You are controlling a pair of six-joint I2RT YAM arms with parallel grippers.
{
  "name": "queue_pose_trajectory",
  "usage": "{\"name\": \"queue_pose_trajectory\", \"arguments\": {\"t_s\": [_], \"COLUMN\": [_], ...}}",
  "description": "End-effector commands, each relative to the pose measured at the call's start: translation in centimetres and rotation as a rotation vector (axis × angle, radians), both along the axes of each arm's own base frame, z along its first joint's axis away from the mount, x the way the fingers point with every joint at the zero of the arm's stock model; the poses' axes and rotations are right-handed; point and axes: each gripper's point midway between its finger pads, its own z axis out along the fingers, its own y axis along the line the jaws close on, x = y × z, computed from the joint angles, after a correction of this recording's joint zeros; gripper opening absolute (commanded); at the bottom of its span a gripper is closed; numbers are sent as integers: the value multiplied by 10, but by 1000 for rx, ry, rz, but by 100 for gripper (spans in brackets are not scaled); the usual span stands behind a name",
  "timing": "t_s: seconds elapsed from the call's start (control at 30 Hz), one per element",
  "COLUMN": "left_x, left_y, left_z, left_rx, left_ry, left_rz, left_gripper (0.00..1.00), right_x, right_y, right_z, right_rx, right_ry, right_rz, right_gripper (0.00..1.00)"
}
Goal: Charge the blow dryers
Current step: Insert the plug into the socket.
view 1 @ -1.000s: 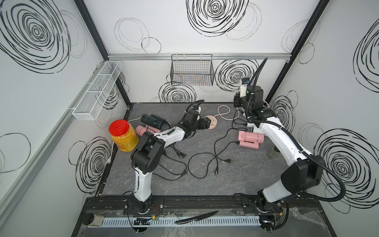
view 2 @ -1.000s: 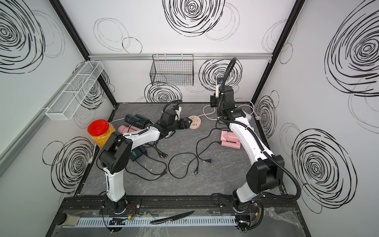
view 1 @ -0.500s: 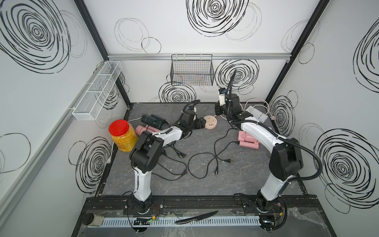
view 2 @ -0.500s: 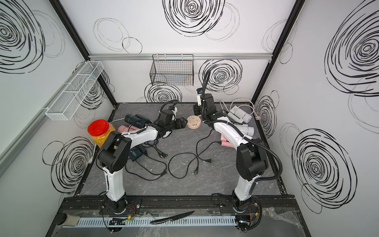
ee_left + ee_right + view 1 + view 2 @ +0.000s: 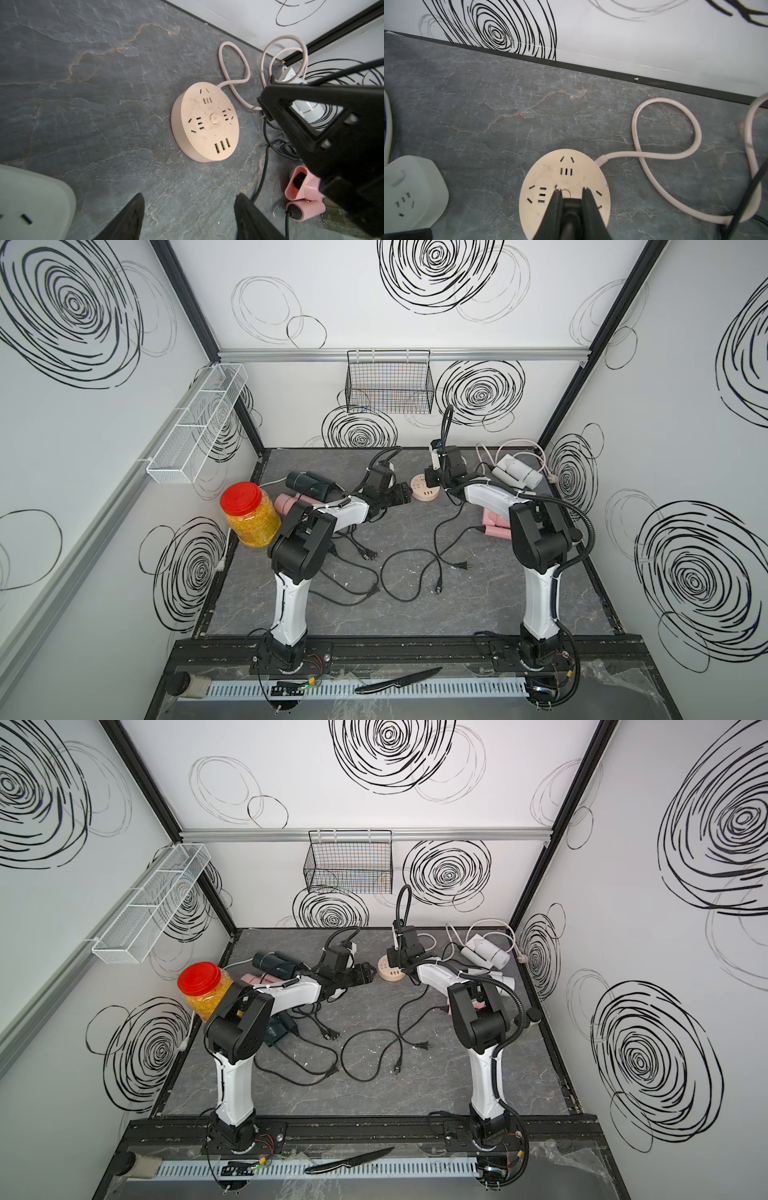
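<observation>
Two tools, left tool (image 5: 189, 196) open, right tool (image 5: 571, 190) closed over hub (image 5: 550, 172), contents unclear

Mid-frame on grey bench (image 5: 415, 1085): round beige hub (image 5: 390, 974), left tool (image 5: 369, 973) just left of it, right tool (image 5: 394, 965) over its top; black cord (image 5: 400, 1011) trailing down-frame; white dryers (image 5: 484, 952) upper right.

Ahead of the left pincer (image 5: 189, 218), grey marbled tabletop (image 5: 104, 93) lies clear up to a round beige socket hub (image 5: 205, 124); the right pincer (image 5: 571, 192) hangs over that hub.
</observation>
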Motion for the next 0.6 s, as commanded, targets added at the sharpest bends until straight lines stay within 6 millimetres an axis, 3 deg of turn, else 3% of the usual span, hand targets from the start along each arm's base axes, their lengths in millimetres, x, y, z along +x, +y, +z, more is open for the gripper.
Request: {"name": "queue_pose_trajectory", "arguments": {"t_s": [0.0,0.3,0.57], "left_x": [10,13,21], "left_y": [-14,-26,-33], "left_z": [6,2,-2], "left_rx": [-52,-68,-96], "left_ry": [-16,-4,14], "left_rz": [-13,-29,-30], "left_gripper": [71,71,69], "right_x": [16,25,24], "right_y": [-5,-13,-8], "right_z": [19,-5,-23], "right_rx": [49,75,91], "right_ry": [-36,28,91], "right_rz": [-28,-7,25], "right_gripper": [11,11,11]}}
